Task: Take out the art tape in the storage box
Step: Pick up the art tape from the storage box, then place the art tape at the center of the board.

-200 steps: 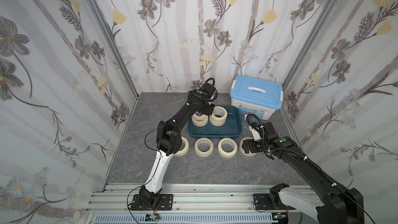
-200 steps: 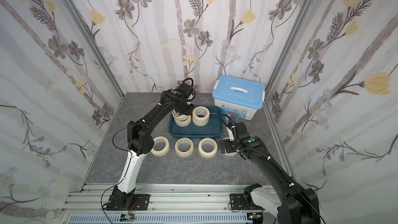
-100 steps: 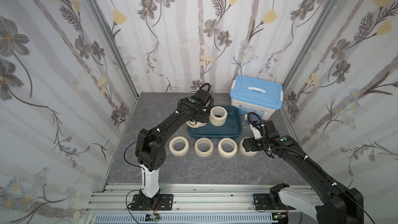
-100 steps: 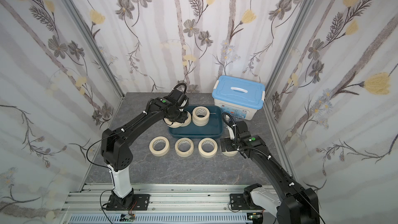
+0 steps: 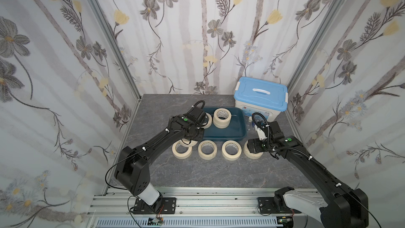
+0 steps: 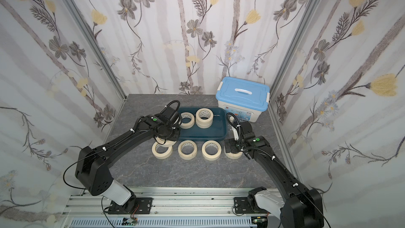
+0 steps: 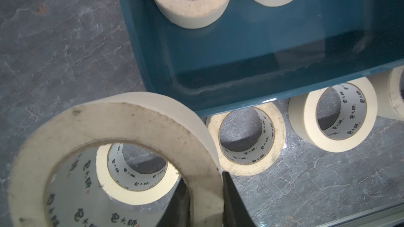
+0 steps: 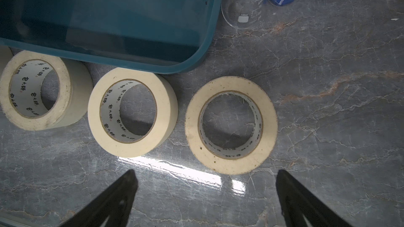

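1. Left wrist view: left gripper (image 7: pixel 203 177) clamps the wall of one tape roll (image 7: pixel 131 123), just outside the tray's (image 7: pixel 240 62) corner.
2. Jaws of the right gripper (image 8: pixel 206 171) gape, empty, near the tray.
3. More rolls (image 5: pixel 221 115) sit inside it.

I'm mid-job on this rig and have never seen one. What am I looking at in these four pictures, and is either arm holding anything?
Two black robot arms work over a grey tabletop. Two pictures look down from one overhead camera pair. The other two come from a camera on each arm's wrist.

The left gripper is shut on the wall of one masking-tape roll, which it holds over one end of the row on the table. The right gripper is open and empty, above the end roll at the other end.

Four rolls lie flat in that row, in front of the teal storage box. Three more are inside it, two of them as a stack. A white bin with a blue lid stands behind.
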`<move>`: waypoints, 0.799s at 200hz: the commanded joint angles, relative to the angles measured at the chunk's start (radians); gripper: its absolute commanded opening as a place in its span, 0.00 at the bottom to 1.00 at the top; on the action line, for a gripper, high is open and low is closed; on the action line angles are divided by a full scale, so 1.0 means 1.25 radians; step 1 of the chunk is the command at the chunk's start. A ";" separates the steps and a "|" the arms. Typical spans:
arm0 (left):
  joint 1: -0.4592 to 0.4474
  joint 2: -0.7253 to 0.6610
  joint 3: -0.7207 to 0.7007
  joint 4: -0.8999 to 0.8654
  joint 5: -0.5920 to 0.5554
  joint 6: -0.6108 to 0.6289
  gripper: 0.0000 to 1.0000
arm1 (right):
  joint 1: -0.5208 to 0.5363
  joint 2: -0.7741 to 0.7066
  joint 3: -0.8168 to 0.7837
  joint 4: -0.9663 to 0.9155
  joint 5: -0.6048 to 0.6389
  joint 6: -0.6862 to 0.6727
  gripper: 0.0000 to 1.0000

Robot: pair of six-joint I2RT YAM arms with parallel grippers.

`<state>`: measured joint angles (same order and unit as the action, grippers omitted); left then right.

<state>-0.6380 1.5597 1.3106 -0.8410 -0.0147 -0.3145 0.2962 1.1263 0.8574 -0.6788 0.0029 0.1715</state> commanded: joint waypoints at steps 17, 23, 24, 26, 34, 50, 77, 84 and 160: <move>-0.003 -0.085 -0.076 -0.002 -0.020 -0.070 0.15 | -0.001 0.009 0.009 0.013 0.012 -0.004 1.00; -0.003 -0.097 -0.089 -0.007 -0.023 -0.077 0.15 | -0.003 0.009 0.009 0.015 0.012 -0.005 1.00; -0.003 -0.100 -0.091 -0.008 -0.023 -0.079 0.15 | -0.003 0.009 0.009 0.015 0.011 -0.005 1.00; -0.004 -0.104 -0.096 -0.008 -0.024 -0.081 0.15 | -0.003 0.010 0.008 0.016 0.012 -0.005 1.00; -0.004 -0.119 -0.114 -0.012 -0.025 -0.093 0.15 | -0.004 0.011 0.009 0.017 0.012 -0.007 1.00; -0.009 -0.148 -0.149 -0.016 -0.023 -0.122 0.15 | -0.005 0.012 0.009 0.019 0.011 -0.009 1.00; -0.027 -0.201 -0.196 -0.033 -0.021 -0.174 0.14 | -0.007 0.012 0.011 0.025 0.014 -0.011 1.00; -0.034 -0.218 -0.206 -0.040 -0.019 -0.186 0.14 | -0.009 0.012 0.011 0.026 0.014 -0.012 1.00; -0.055 -0.359 -0.355 -0.075 0.021 -0.316 0.14 | -0.013 0.018 0.010 0.037 0.013 -0.010 1.00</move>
<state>-0.7040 1.1278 0.9005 -0.9211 -0.0051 -0.6384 0.2813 1.1461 0.8658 -0.6636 0.0040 0.1635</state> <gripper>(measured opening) 0.229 0.999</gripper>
